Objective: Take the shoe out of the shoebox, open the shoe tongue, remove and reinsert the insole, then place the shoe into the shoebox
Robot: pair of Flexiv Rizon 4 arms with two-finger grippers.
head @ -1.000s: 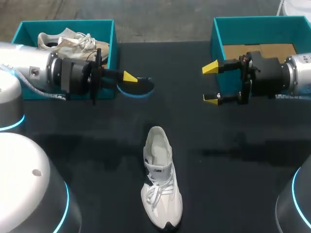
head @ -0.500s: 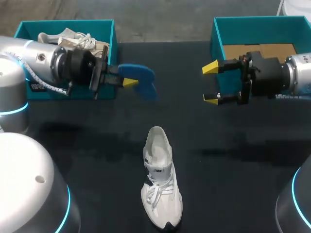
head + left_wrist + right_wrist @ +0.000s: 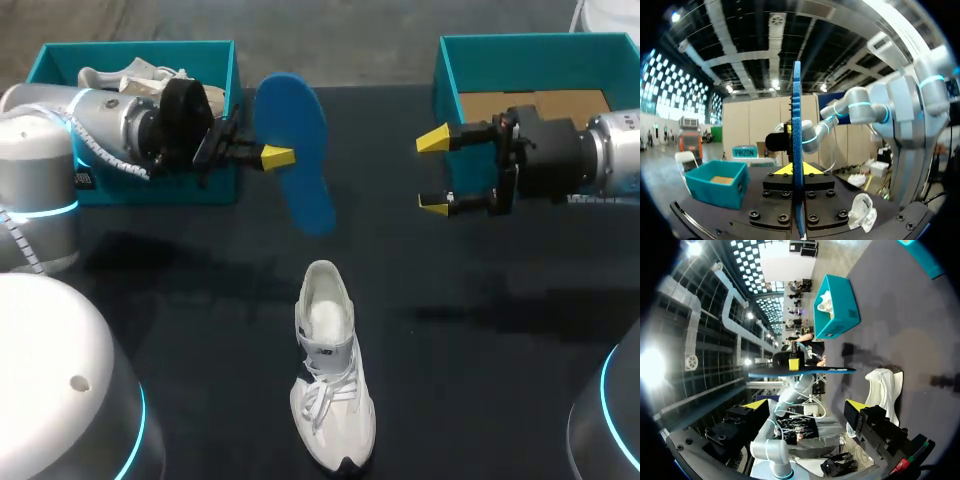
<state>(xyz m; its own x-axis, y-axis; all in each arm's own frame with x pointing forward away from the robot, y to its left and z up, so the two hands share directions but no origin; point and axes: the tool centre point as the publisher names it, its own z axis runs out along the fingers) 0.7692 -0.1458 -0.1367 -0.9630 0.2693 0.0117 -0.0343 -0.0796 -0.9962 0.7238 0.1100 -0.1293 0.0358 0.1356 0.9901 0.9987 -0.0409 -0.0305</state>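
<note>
My left gripper is shut on a blue insole, held in the air beside the left teal shoebox. In the left wrist view the insole stands edge-on between the yellow tips of that gripper. The white shoe lies on the black table, its toe toward the front edge and its tongue pulled open. My right gripper hangs open in front of the right teal shoebox, nothing between its fingers. From the right wrist view, past that gripper, the insole and the shoe both show.
A second, beige shoe lies in the left shoebox. The right shoebox shows a bare cardboard bottom. Black tabletop surrounds the white shoe on all sides.
The left gripper has turned the insole in the air by the left box, so its broad blue face now shows. The right arm and the shoe have not moved.
</note>
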